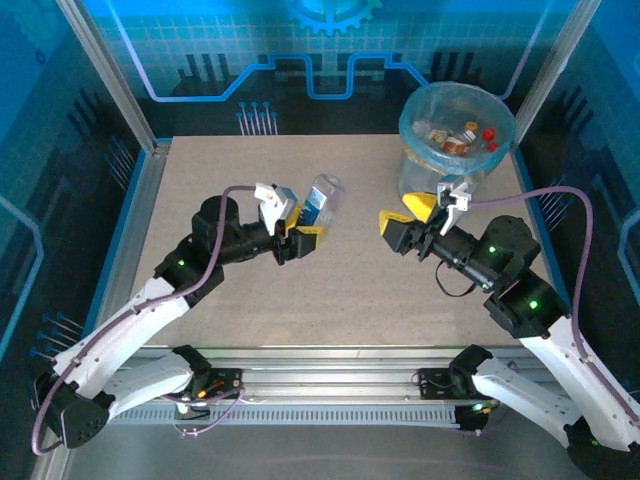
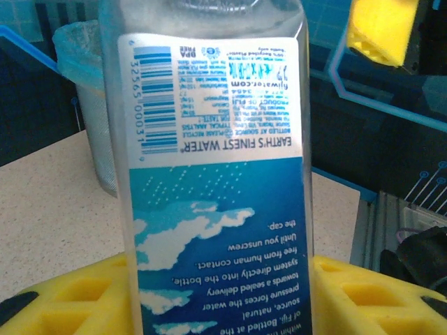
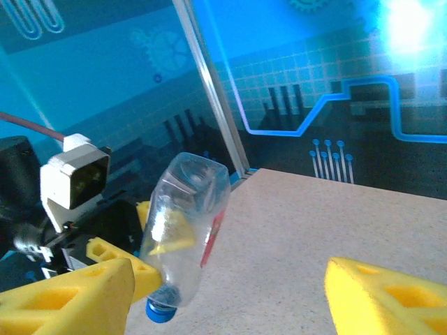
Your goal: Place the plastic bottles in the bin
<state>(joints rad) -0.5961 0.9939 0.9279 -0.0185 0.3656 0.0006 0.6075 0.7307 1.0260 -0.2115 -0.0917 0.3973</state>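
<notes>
Near the middle of the surface, a little left of centre, the left end effector is clamped tight on a clear plastic bottle with a blue and white label. Its yellow fingers press the body from both sides. Seen from the right wrist, the bottle is tilted, with its blue cap lowest and its base uppermost; whether the cap touches the surface I cannot tell. Across from it, towards the right edge, the right end effector faces the bottle with its jaws spread apart and nothing between them. At the far right corner stands the bin, lined with a light blue bag. Several bottles lie inside it, two red caps among them.
</notes>
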